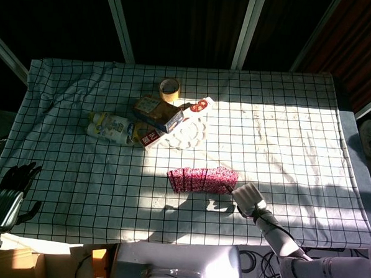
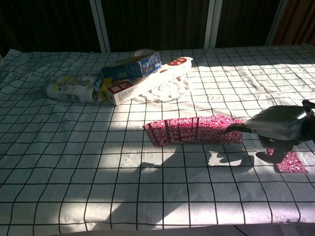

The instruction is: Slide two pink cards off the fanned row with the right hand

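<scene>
A fanned row of pink patterned cards [image 1: 202, 179] [image 2: 194, 130] lies on the checked cloth near the table's front middle. My right hand [image 1: 248, 197] [image 2: 278, 125] hovers low at the row's right end, with one fingertip [image 2: 234, 128] touching the last card and the thumb hanging down. It holds nothing. One single pink card [image 2: 290, 162] lies apart on the cloth to the right of the row, just below that hand. My left hand [image 1: 12, 189] hovers over the table's left front edge with its fingers spread and empty. The chest view does not show it.
Behind the row is a cluster: a tape roll [image 1: 169, 88], a yellow-blue box [image 1: 157, 111] [image 2: 132, 67], a long red-and-white box [image 1: 177, 123] [image 2: 147, 78], a lying plastic bottle [image 1: 111, 127] [image 2: 71, 89] and a white moulded tray [image 1: 189, 134]. The front table edge [image 1: 167, 243] is close.
</scene>
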Motion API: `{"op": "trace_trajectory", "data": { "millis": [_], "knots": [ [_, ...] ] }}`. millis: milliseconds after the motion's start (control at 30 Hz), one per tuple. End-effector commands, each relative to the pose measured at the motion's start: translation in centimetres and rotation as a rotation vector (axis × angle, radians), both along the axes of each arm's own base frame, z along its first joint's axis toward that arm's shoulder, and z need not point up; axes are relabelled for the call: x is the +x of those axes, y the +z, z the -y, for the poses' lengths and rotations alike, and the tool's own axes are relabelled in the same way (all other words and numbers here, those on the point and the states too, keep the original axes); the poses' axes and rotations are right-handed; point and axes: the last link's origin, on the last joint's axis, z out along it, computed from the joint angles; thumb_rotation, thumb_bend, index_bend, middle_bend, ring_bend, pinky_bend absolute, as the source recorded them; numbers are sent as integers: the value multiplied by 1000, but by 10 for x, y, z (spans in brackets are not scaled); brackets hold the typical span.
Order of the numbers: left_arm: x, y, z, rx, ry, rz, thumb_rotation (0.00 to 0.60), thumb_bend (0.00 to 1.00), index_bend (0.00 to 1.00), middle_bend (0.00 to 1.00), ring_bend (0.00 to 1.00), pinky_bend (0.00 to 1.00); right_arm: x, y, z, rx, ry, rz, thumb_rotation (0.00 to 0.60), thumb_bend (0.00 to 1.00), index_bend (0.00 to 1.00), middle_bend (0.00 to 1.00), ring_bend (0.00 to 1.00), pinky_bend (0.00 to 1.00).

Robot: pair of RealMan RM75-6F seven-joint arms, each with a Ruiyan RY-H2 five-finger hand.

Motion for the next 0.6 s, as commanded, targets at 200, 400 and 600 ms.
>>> {"op": "trace_trajectory", "data": {
  "millis": [200,400,600],
  "knots": [
    [0,0,0,0,1,-1,600,367,0,20,20,10,-5,-3,7,-6,-25,-19,600,457,84,1000,973,966],
    [0,-1,-1,0,2,-4,600,368,0,20,20,10,-17,7,12,-32,-63,-31,600,458,80,1000,973,966],
    [0,-2,-2,-3,7,-9,600,367,0,20,20,10,-35,19,20,-67,-113,-48,600,458,82,1000,973,966]
  ]
}}
